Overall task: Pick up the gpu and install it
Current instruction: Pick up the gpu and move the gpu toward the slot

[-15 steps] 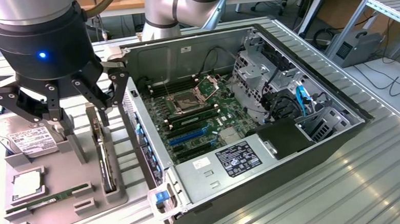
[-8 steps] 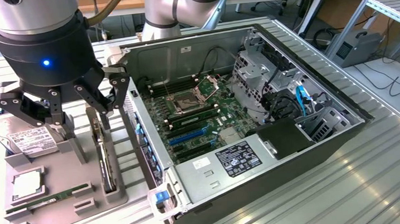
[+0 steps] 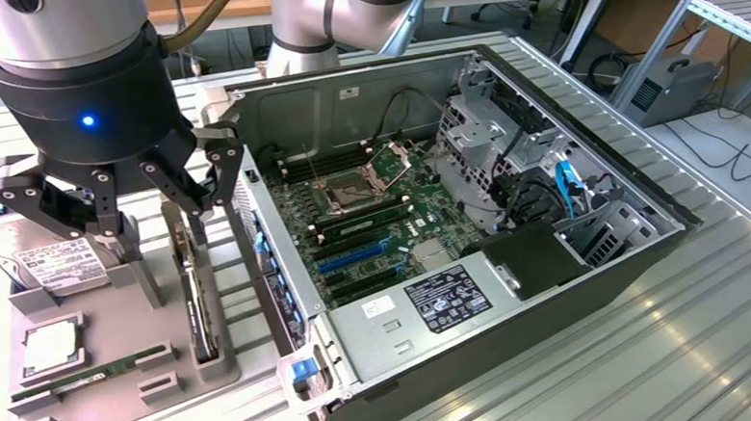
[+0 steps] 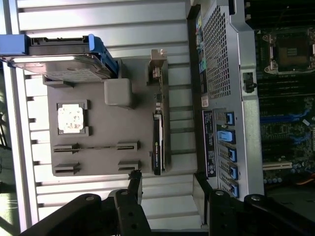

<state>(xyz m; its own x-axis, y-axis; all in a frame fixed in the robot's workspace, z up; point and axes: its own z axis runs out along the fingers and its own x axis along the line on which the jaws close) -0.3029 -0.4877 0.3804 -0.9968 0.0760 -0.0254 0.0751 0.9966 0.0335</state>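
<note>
And there was the claw (image 3: 160, 227), spread wide and holding nothing, hanging just above the grey holder (image 3: 99, 326) on the slatted table (image 3: 691, 348). The gpu (image 3: 198, 307) stood on its long edge in a narrow slot along the side of the holder nearest the computer case (image 3: 344, 101). We judged that this upright pose was the whole point of the slot: it offered the card's two flat faces to a pinch from above. In the wrist view the card ran lengthwise in the gap between the two fingers (image 4: 134, 189), which stood apart on either side of its line, so the approach looked aimed at it. Nothing touched the card.

The rest of the holder carried the other parts, each in its own seat: the hard drive (image 3: 57, 266) propped at the far end, the processor (image 3: 48, 348) in a square recess, and the RAM stick (image 3: 88, 377) lying in a thin groove. The case lay on its side with the panel off, motherboard (image 3: 364, 221) facing up, the blue expansion slots (image 3: 352, 258) bare. By our reading, the pickup had not yet begun.
</note>
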